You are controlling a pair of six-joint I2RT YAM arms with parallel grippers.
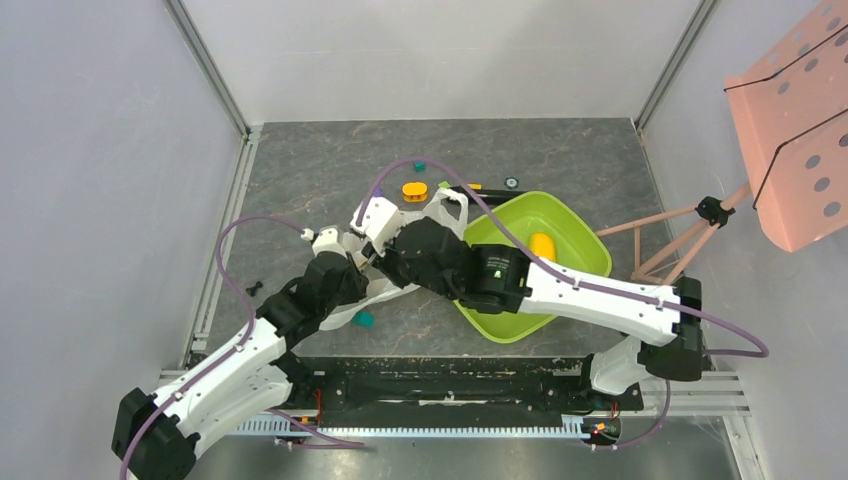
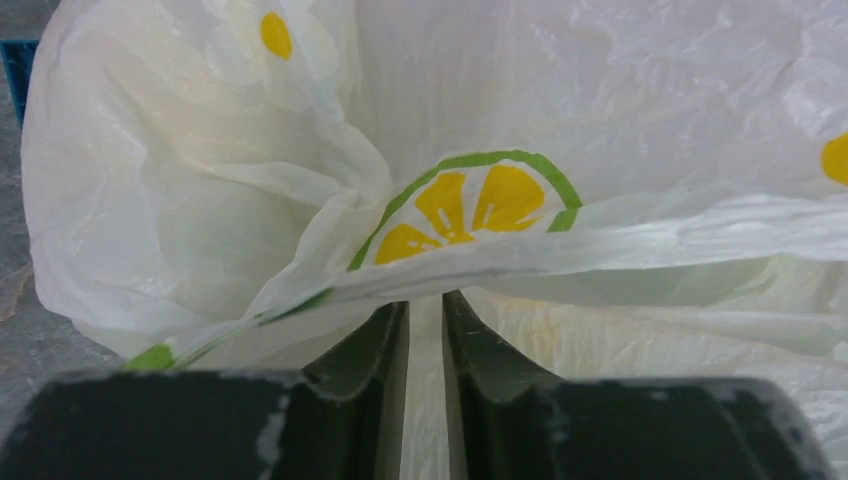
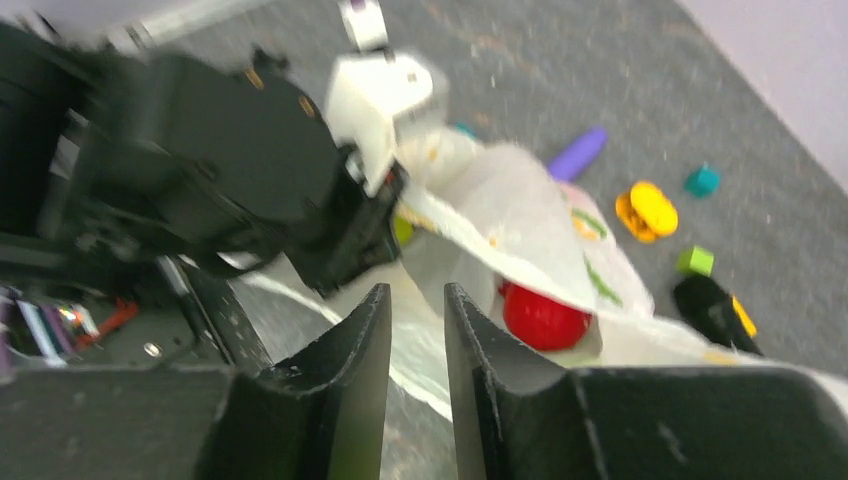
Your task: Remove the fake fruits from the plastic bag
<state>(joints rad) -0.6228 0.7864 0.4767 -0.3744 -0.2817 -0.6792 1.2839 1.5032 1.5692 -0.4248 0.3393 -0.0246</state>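
Bag [image 2: 600,100] lies on the desk [image 1: 300,170], its film at the fingertips of the closing left hand [image 2: 425,300]; a red fruit [image 3: 542,318] shows at its mouth. Right hand [image 3: 418,292] (blurred) seems narrowed; whether it grips anything, I cannot tell.

The bag [image 1: 447,210] lies mid-table [image 1: 300,170], with the tray [image 1: 590,262] just right of it. One fruit [image 1: 541,245] lies in the tray; another fruit [image 3: 541,318] sits inside the bag's mouth. Blocks [image 1: 415,189] lie behind the bag, one block [image 1: 363,319] before it. The left claw [image 2: 425,300] is at the bag's near edge.

Bright even light, right-wrist motion blur.
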